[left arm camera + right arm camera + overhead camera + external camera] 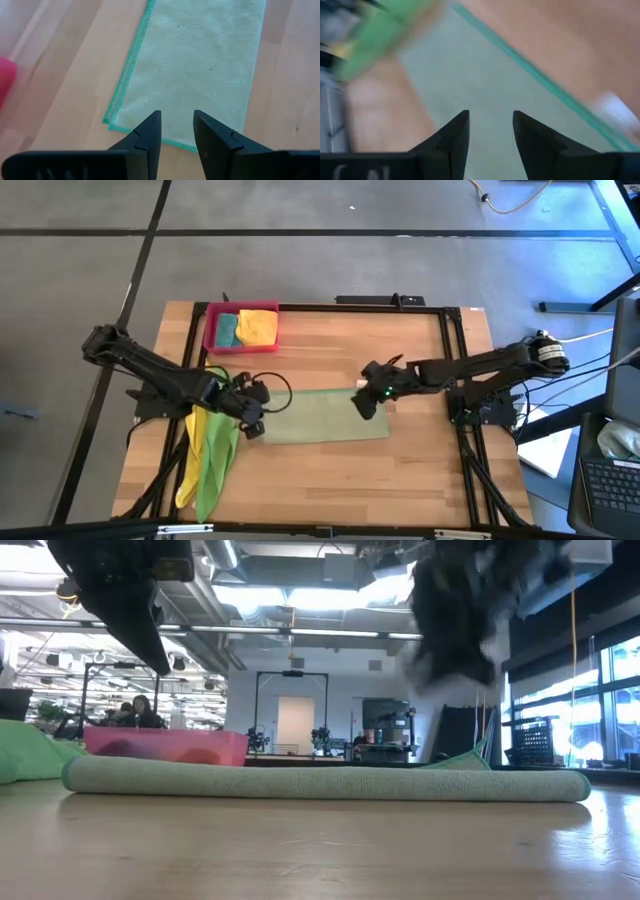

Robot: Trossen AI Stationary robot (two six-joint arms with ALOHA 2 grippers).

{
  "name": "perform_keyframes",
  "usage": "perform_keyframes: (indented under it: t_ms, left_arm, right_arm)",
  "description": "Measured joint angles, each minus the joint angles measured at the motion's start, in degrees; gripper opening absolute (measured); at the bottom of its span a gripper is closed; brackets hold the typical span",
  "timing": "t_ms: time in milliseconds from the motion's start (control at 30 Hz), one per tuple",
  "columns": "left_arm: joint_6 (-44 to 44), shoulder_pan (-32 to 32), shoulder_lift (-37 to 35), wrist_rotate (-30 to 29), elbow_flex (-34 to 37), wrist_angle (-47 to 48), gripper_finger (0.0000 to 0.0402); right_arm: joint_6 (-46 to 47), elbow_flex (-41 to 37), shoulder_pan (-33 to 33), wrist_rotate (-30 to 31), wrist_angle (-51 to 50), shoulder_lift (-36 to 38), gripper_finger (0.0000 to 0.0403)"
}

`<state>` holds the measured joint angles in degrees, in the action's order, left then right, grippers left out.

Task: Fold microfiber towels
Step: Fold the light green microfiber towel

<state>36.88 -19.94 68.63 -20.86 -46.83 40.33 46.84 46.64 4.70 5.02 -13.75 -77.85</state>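
A pale olive-green towel lies folded flat in the table's middle; in the low view it shows as a long low band. My left gripper hovers open above the towel's left end. Over its right end, my right gripper also hovers open. A yellow towel and a bright green towel lie heaped at the near left. A teal towel and another yellow one sit in the pink tray.
The pink tray stands at the far left, by the table's black frame. Bare wood lies near of the folded towel, and more of it on the far side. A person sits in the room beyond the table.
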Motion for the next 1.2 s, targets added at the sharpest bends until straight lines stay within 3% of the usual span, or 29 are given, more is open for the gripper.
perform_keyframes:
  t_ms: [200,467,767,1000,1200]
  left_arm:
    - [-4.13,0.14,-8.75,-2.22,-0.01,2.51,0.0105]
    - [-4.06,0.04,-19.77,-3.11,-0.02,2.54,0.0105]
    - [1.74,0.04,-25.59,-6.09,-0.02,2.08,0.0105]
    - [4.94,0.04,-27.29,-9.84,-0.02,-3.53,0.0105]
    - [7.15,0.04,-28.50,-11.37,-0.07,-6.39,0.0105]
  right_arm:
    - [-10.16,9.33,6.14,10.34,0.61,-2.40,0.0130]
    - [-17.37,26.45,9.08,9.90,-0.82,-15.69,0.0161]
    - [-29.72,56.09,9.04,8.38,-17.81,-34.74,0.0229]
    - [-33.59,71.27,9.20,7.66,-25.91,-45.45,0.0221]
    - [-33.78,74.89,10.59,1.53,-27.25,-50.62,0.0203]
